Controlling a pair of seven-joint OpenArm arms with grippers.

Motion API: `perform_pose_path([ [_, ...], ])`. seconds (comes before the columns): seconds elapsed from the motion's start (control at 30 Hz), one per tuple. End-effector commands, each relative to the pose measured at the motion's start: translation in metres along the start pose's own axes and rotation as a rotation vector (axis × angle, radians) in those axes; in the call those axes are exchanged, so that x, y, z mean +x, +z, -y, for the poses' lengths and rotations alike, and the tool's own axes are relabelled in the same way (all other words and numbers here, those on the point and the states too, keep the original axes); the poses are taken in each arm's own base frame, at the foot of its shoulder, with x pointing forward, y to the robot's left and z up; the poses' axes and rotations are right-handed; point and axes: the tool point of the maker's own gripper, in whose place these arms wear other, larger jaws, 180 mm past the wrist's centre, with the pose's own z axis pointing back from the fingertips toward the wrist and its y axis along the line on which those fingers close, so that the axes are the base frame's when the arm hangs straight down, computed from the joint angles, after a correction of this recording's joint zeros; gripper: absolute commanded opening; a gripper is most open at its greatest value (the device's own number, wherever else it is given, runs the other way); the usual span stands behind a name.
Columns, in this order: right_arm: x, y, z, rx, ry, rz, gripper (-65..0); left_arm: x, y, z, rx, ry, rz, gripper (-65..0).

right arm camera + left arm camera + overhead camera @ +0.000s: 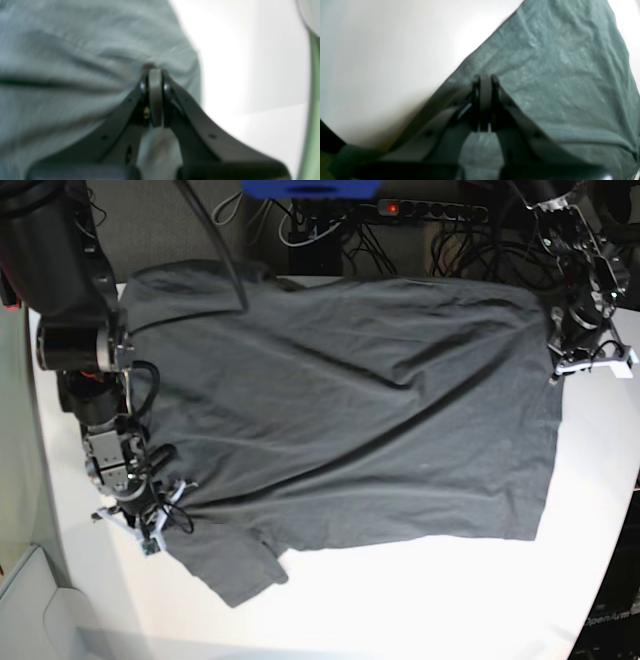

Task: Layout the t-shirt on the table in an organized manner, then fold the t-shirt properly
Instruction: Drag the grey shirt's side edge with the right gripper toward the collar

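The dark grey t-shirt [350,410] lies spread over the white table [420,600], creased across its middle, with one sleeve [240,570] at the front left. The collar is hidden. My right gripper [165,510] is at the shirt's left edge. In the right wrist view it [155,71] is shut on a bunched fold of the t-shirt [62,62]. My left gripper [557,365] is at the shirt's right edge. In the left wrist view it [485,78] is shut and empty above the t-shirt [557,75] next to bare table [382,62].
Cables and a power strip [430,210] run behind the table's far edge. The table's rounded left edge [40,510] is close to my right arm. Bare white tabletop [590,530] shows to the front and right of the shirt.
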Motion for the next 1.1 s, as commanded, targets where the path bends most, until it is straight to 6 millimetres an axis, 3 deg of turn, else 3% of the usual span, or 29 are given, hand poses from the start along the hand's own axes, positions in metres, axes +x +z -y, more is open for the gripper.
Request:
perform_pose_path([
  [0.0,0.055,-0.002,0.02,-0.043,0.0,0.113,-65.0,0.015,0.003,0.005,-0.015,-0.01,0.038,-64.6],
  [0.1,0.074,-0.003,0.025,-0.049,0.0,0.143,-65.0,0.015,0.003,0.004,-0.016,-0.013,0.039,-64.6],
  [0.17,0.072,-0.003,0.026,-0.04,0.001,0.125,-65.0,0.02,0.006,0.008,-0.024,-0.021,0.049,-64.6],
  [0.3,0.042,0.0,0.025,0.037,-0.004,0.008,-65.0,0.021,0.013,0.016,-0.041,-0.049,0.025,-64.6],
  [0.4,0.01,0.004,0.009,0.096,-0.009,-0.046,-65.0,0.025,0.018,0.025,-0.06,-0.067,0.033,-64.6],
  [0.5,-0.02,0.015,0.014,0.098,-0.075,-0.059,-65.0,0.026,0.017,0.023,-0.051,-0.074,0.033,-64.6],
  [0.63,-0.041,0.037,0.021,0.078,-0.105,-0.052,-65.0,0.034,0.016,0.019,-0.04,-0.102,0.037,-64.6],
  [0.93,-0.021,0.104,0.013,0.12,0.032,0.083,-65.0,0.036,0.017,0.022,-0.051,-0.102,0.036,-64.6],
  [1.07,-0.026,0.131,0.007,0.067,0.068,0.032,-65.0,0.019,0.018,0.03,-0.062,-0.139,-0.04,-64.6],
])
